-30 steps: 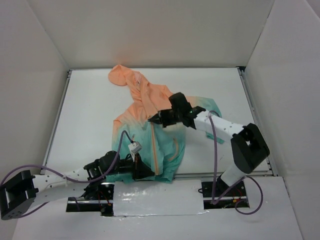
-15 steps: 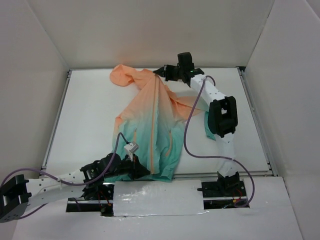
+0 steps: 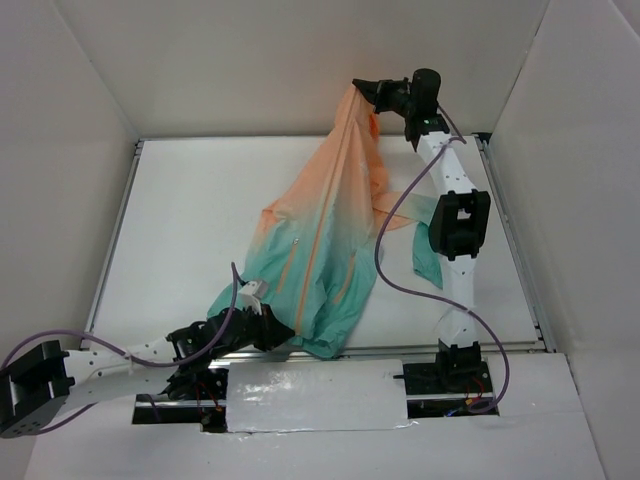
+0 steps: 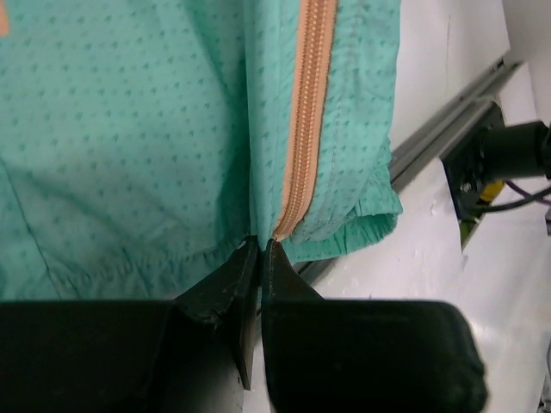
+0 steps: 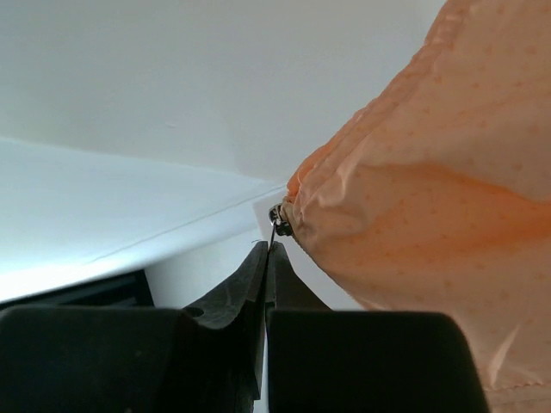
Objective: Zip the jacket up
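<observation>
The jacket (image 3: 320, 240) is stretched taut from the table's near edge up to the back wall, peach-orange at the top and teal at the hem. Its orange zipper (image 4: 308, 112) runs closed down the front. My left gripper (image 3: 283, 338) is shut on the teal hem (image 4: 215, 258) at the zipper's bottom end. High at the back wall my right gripper (image 3: 360, 86) is shut on the small metal zipper pull (image 5: 277, 220), which sits at the top of the bunched peach fabric (image 5: 430, 215). The hood is not visible.
White walls enclose the table (image 3: 180, 230) on three sides. A metal rail (image 4: 448, 129) runs along the table's near edge beside the hem. The right arm (image 3: 455, 220) is stretched out toward the back wall, with a purple cable looping off it.
My right gripper has pulled the zipper pull from mid-chest up along the jacket to the back wall, lifting the top off the table. The left gripper has stayed on the hem.
</observation>
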You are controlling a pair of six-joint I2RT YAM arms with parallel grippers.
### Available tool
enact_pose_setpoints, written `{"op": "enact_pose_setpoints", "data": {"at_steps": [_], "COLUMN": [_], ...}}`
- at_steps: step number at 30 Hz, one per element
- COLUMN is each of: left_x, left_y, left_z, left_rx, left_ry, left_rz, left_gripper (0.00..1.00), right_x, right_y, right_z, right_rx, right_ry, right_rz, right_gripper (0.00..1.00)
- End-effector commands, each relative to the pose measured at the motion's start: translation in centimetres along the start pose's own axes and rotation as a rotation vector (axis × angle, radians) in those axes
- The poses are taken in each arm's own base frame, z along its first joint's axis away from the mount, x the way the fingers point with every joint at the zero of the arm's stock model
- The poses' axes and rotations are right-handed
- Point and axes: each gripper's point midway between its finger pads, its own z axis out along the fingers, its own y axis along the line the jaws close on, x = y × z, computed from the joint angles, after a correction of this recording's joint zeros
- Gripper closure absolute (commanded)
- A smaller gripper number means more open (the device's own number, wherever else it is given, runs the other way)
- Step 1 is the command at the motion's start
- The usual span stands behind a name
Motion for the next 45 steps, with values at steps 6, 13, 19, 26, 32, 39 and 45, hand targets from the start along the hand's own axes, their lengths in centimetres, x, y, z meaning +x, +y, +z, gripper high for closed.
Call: {"op": "enact_pose_setpoints", "data": {"at_steps": [6, 13, 19, 26, 32, 39, 45], "left_x": [2.1, 1.6, 0.3, -4.4, -10.0, -19.4, -29.3], "left_y": [3.4, 3.6, 3.2, 0.8, -0.8, 1.1, 0.0], "left_z": [0.3, 1.4, 1.2, -1.5, -5.4, -7.7, -15.5], "left_rx": [-0.168, -0.236, -0.291, -0.299, -0.398, -0.697, -0.806], "left_ry": [0.066, 0.072, 0.051, -0.065, -0.201, -0.320, -0.582], "left_rz": [-0.032, -0.044, -0.057, -0.052, -0.037, -0.046, -0.127], "left_gripper": [1.00, 1.00, 0.51, 0.01, 0.01, 0.01, 0.01], "right_x": [-0.2, 0.2, 0.4, 3.4, 7.7, 13.9, 18.8], "right_y": [8.2, 5.0, 6.1, 12.2, 12.0, 7.3, 2.2], "right_z": [-3.0, -2.6, -3.3, -7.5, -14.0, -29.0, -39.3], "right_rx": [-0.260, -0.264, -0.272, -0.300, -0.153, 0.001, -0.014], "right_ry": [0.000, 0.088, 0.056, -0.007, -0.105, -0.329, -0.339], "right_rz": [-0.214, -0.247, -0.320, -0.497, -0.859, -1.284, -1.357], "right_gripper": [1.00, 0.87, 0.12, 0.00, 0.00, 0.00, 0.00]}}
